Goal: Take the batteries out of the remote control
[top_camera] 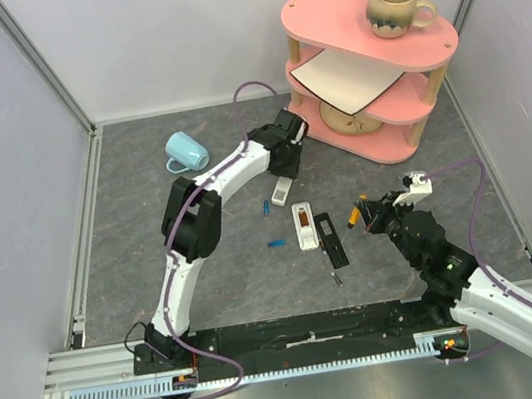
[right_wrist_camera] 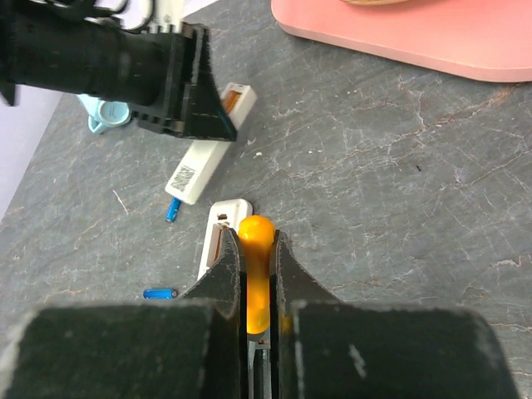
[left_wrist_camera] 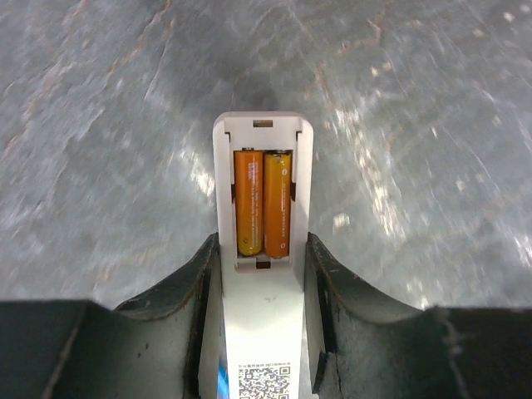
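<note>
A small white remote (left_wrist_camera: 264, 324) lies with its back open, and two orange batteries (left_wrist_camera: 264, 212) sit side by side in its compartment. My left gripper (left_wrist_camera: 262, 243) is shut on this remote's sides; from above it is at the table's middle back (top_camera: 284, 171). Two blue batteries (top_camera: 265, 206) (top_camera: 276, 243) lie loose on the table. A second white remote (top_camera: 304, 226) lies open beside a long black piece (top_camera: 329, 238). My right gripper (right_wrist_camera: 253, 237) is shut on the orange-handled screwdriver (right_wrist_camera: 256, 266), just right of the second remote (right_wrist_camera: 212, 229).
A pink three-tier shelf (top_camera: 383, 105) stands at the back right with a beige mug (top_camera: 396, 7) on top and a white sheet on its middle tier. A light blue mug (top_camera: 186, 151) lies on its side at the back left.
</note>
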`<control>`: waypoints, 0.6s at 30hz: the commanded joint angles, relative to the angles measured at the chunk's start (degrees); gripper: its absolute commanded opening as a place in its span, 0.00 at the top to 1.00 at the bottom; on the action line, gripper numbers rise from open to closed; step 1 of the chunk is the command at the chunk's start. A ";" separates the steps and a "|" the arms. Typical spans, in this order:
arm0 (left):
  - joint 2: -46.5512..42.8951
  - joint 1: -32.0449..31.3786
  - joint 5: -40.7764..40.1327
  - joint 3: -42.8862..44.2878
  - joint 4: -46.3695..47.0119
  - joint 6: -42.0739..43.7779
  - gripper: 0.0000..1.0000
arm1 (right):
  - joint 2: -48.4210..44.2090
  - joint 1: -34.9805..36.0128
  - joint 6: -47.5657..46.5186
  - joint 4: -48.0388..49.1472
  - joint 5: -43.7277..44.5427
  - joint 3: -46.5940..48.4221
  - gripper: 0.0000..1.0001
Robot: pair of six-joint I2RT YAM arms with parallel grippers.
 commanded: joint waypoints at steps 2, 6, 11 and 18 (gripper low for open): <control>-22.89 -0.18 1.65 -11.66 5.29 2.80 0.98 | -1.77 -0.25 -0.79 -0.53 -0.06 3.15 1.00; -36.36 -1.49 3.84 -28.90 9.15 1.66 0.98 | -0.89 -0.16 -1.66 0.43 -3.57 3.59 1.00; -47.71 -7.01 2.97 -50.68 13.98 1.92 0.98 | 1.83 -0.16 -4.21 5.69 -9.63 3.16 1.00; -52.03 -18.19 0.05 -63.47 19.70 4.99 0.98 | 5.17 -0.07 -6.50 12.82 -18.60 1.66 1.00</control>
